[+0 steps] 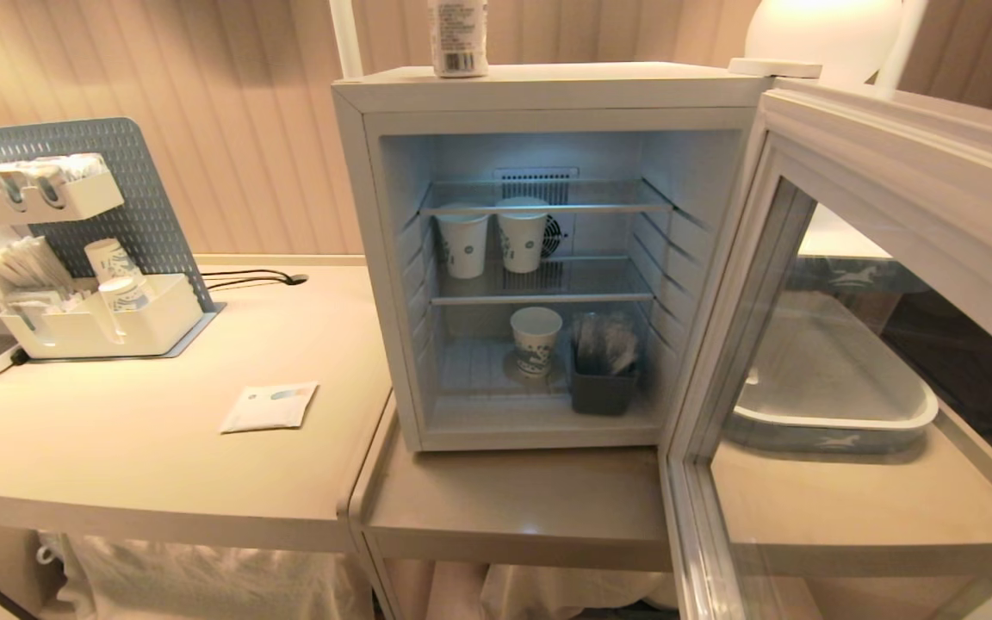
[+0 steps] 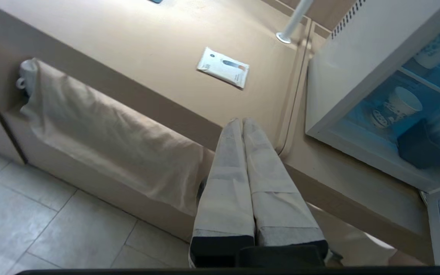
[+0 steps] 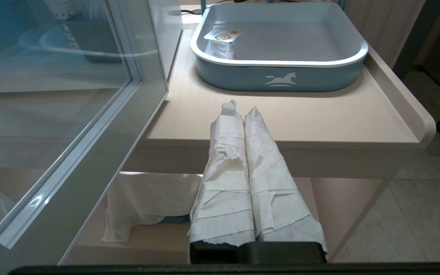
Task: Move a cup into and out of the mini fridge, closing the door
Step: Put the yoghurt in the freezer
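Head view: the mini fridge (image 1: pixel 548 95) stands on the desk (image 1: pixel 143 448) with the door (image 1: pixel 892 172) swung fully open to the robot's right; neither arm appears here. Two cups (image 1: pixel 464 244) sit on the middle glass shelf and one cup (image 1: pixel 536 339) stands on the fridge floor, just beside a dark bin (image 1: pixel 602 387).

In the left wrist view the left gripper (image 2: pixel 241 122) hangs below the desk edge, in front of the fridge's left corner. Its fingers (image 2: pixel 224 183) are pressed together and hold nothing. The right gripper (image 3: pixel 239 109) rests low in front of the desk near the blue tray (image 3: pixel 281 74), fingers likewise together and empty.

We judge the step in hand to be the left arm's approach to a cup inside the fridge. To do it well:

1. We raise the gripper clear of the desk edge before moving inward
2. We spread the fingers before crossing the fridge sill
3. We choose the bottom cup, as it stands nearest the opening
4. We approach level, keeping clear of the bin and of the shelf above
5. We close at mid-height of the cup wall, gently, since paper cups crush
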You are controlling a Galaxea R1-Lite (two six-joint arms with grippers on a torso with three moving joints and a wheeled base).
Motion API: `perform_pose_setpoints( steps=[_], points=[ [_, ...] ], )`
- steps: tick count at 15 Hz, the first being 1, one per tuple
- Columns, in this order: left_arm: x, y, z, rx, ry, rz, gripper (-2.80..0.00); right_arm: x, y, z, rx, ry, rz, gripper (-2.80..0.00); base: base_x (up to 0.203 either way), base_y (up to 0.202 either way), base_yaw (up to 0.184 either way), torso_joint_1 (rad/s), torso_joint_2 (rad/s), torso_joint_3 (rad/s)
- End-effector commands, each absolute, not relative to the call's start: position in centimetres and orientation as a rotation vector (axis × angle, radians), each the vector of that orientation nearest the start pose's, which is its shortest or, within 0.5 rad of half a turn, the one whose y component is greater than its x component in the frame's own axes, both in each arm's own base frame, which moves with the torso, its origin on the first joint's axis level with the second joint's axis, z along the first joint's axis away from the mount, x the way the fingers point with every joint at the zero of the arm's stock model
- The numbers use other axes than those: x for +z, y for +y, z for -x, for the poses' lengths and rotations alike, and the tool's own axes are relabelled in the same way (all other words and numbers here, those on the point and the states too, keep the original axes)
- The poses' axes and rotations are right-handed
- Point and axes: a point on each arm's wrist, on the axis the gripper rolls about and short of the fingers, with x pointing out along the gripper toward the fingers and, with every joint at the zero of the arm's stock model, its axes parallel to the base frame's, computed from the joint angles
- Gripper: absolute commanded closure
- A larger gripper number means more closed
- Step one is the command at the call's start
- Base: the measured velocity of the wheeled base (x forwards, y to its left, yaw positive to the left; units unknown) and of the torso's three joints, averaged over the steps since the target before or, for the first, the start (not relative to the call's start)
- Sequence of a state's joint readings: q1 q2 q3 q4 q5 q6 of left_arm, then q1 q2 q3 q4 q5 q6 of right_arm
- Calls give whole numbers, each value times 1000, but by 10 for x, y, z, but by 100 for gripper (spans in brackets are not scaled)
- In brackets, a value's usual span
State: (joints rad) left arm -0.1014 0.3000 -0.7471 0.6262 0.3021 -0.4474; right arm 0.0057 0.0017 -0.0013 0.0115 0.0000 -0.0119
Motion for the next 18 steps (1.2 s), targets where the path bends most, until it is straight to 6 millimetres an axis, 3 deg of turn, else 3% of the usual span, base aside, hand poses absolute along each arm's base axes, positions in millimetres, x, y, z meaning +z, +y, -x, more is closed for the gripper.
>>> perform_pose_setpoints(
  steps=[1,4,5,8,10,12,15,18],
  points=[
    [209,3,71,243,123,438,0,75,0,23,6,14,12,0,0,0,0,0,0,0],
    [169,-1,92,111,71,412,0,74,0,23,6,17,12,0,0,0,0,0,0,0],
    [155,-1,88,84,43,390,0,74,0,23,6,17,12,0,0,0,0,0,0,0],
    [101,0,37,34,-5,271,0,74,0,23,6,17,12,0,0,0,0,0,0,0],
    [73,0,23,9,20,189,0,75,0,23,6,15,12,0,0,0,0,0,0,0],
    [78,-1,23,-20,-26,58,0,75,0,23,6,15,12,0,0,0,0,0,0,0],
    [81,-1,23,-19,-37,124,0,75,0,23,6,15,12,0,0,0,0,0,0,0],
    [75,0,23,-6,9,-85,0,75,0,23,6,15,12,0,0,0,0,0,0,0]
  ],
)
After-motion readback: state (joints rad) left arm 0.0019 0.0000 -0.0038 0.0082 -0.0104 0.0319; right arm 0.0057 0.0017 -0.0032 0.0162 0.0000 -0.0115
